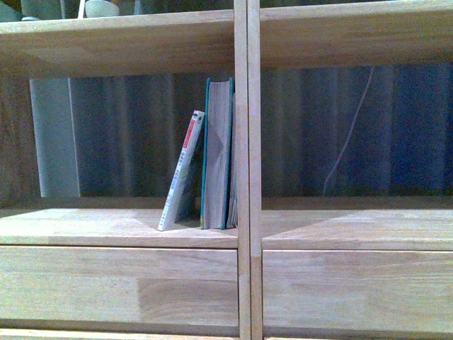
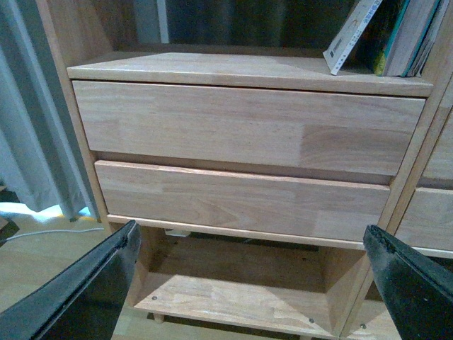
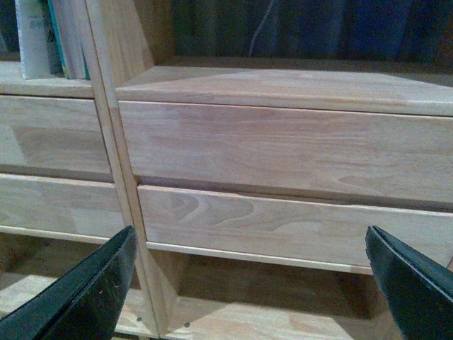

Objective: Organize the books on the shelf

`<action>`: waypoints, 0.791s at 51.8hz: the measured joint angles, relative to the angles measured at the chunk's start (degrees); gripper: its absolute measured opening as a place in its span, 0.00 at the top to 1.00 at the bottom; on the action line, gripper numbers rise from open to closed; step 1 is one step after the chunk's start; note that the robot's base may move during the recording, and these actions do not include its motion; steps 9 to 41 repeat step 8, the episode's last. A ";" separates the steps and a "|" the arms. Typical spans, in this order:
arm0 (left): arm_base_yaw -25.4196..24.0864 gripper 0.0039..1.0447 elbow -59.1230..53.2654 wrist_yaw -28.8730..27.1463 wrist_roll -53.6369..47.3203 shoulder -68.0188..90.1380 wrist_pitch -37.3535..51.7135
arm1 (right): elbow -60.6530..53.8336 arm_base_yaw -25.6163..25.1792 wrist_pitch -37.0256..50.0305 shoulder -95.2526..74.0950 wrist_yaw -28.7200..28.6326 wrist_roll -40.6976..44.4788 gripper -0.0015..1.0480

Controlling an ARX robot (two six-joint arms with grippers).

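In the front view the light wood shelf holds three books in its left bay, against the centre divider. The thick teal book stands upright, page edges facing me. The thin pale paperback with a red-and-white spine leans against it from the left. The books show again in the left wrist view, the paperback beside the teal book. My left gripper is open in front of the left column's drawer fronts. My right gripper is open before the right column's drawers. Neither holds anything.
Drawer fronts stack below the book bay, with an open low compartment under them. A curtain hangs left of the unit. The right bay has a white cable behind it. An upper board carries items.
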State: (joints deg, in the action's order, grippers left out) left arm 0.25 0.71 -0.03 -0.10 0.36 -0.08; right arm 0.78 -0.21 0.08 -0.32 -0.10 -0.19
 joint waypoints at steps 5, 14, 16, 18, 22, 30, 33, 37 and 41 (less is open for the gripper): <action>0.00 0.07 0.00 0.00 -0.02 0.00 0.00 | 0.00 0.00 0.00 0.00 0.00 0.00 0.07; 0.00 0.07 0.00 0.00 0.00 0.00 0.00 | 0.00 0.00 0.00 0.00 0.00 0.00 0.07; 0.00 0.07 0.00 0.00 0.00 0.00 0.00 | 0.00 0.00 0.00 0.00 0.00 0.00 0.07; 0.00 0.07 0.00 0.00 0.00 0.00 0.00 | 0.00 0.00 0.00 0.00 0.00 0.00 0.07; 0.00 0.07 0.00 0.00 0.00 0.00 0.00 | 0.00 0.00 0.00 0.00 0.00 0.00 0.07; 0.00 0.07 0.00 0.00 0.00 0.00 0.00 | 0.00 0.00 0.00 0.00 0.00 0.00 0.07; 0.00 0.07 0.00 0.00 0.00 0.00 0.00 | 0.00 0.00 0.00 0.00 0.00 0.00 0.07; 0.00 0.07 0.00 0.00 0.00 0.00 0.00 | 0.00 0.00 0.00 0.00 0.00 0.00 0.07; 0.00 0.07 0.00 0.00 0.00 0.00 0.00 | 0.00 0.00 0.00 0.00 0.00 0.00 0.07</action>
